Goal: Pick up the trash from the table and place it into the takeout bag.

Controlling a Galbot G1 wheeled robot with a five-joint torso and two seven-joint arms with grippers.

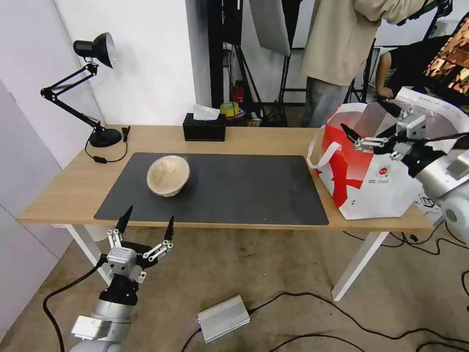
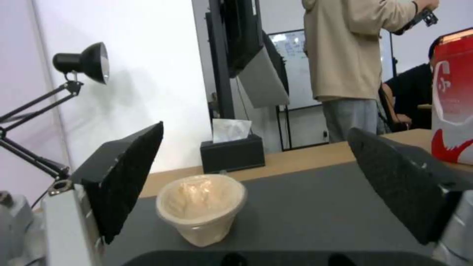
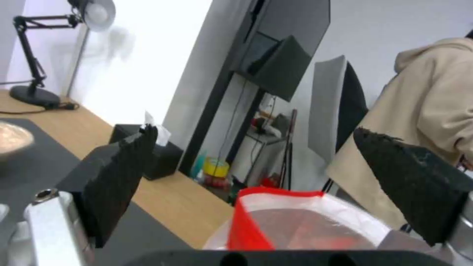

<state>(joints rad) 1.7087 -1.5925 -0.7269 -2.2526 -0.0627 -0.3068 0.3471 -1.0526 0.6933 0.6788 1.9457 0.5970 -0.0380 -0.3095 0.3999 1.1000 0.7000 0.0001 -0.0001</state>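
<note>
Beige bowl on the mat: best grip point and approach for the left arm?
Grip the beige bowl across its tapered wall just under the rim, coming level from the table's near edge. It stands upright and alone on the mat, and the open left gripper already faces it.

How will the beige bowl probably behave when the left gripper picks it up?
The bowl looks thin and light, so it may slide on the mat if nudged. It narrows to a small base, so it might tip. The open left gripper is off the table edge.
</note>
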